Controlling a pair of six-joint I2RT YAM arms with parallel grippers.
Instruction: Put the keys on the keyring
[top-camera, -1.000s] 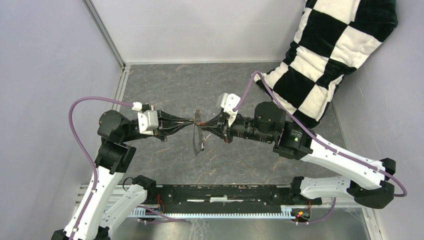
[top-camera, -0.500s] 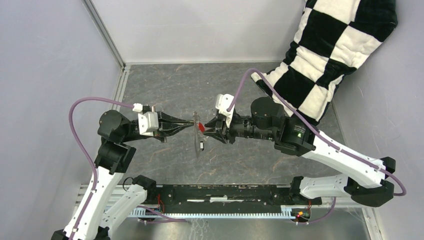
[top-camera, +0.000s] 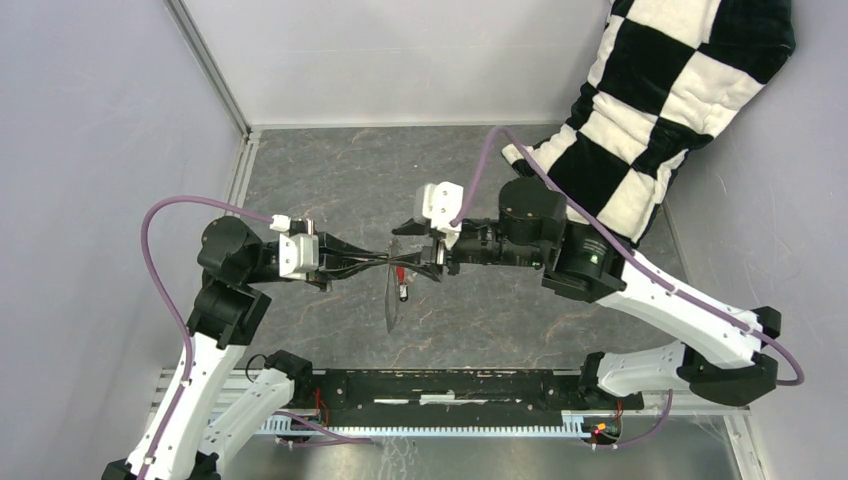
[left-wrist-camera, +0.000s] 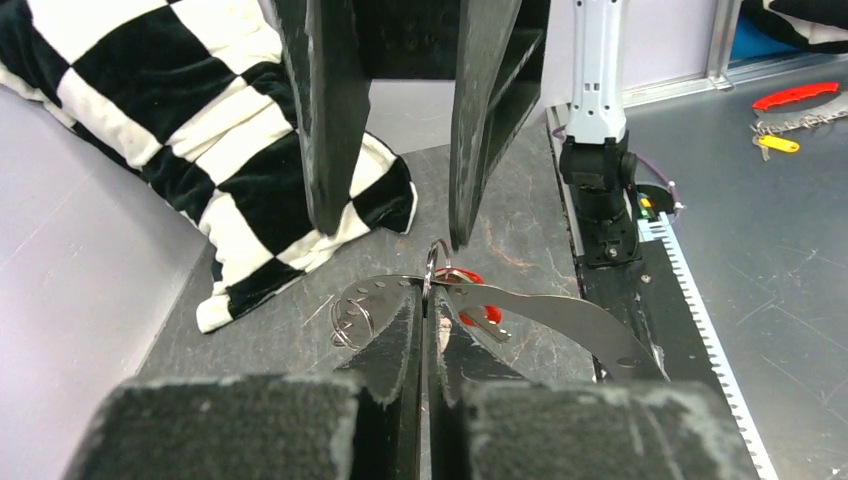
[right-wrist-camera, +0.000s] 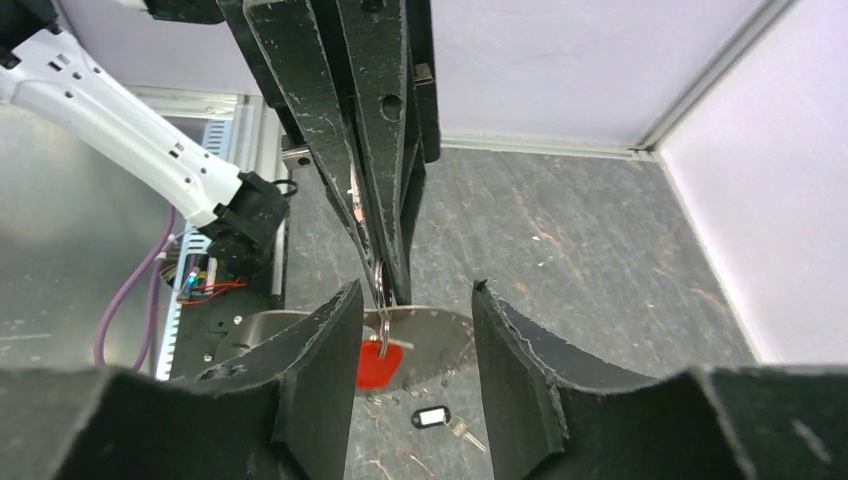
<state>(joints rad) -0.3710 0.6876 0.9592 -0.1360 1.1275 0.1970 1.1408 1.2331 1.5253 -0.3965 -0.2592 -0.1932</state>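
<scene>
Opened the right gripper (right-wrist-camera: 415, 295) over the last second: pinched together then, apart now, straddling the red key (right-wrist-camera: 378, 365) without seeming to touch it. Keeps the left gripper (left-wrist-camera: 425, 305) clamped on the keyring (top-camera: 390, 305), held edge-up in the air over the middle of the table (top-camera: 330, 180), a little toward its left edge. Seems to have finished threading the red key, now hanging at the ring just beside the clamped fingertips. The black key (right-wrist-camera: 430, 417) (pale spot on it) lies below on the table. Next, probably: close the right gripper at the ring again, pick up the black key, thread it — slowly, without twisting the ring out of the pinch. No container anywhere in view.
</scene>
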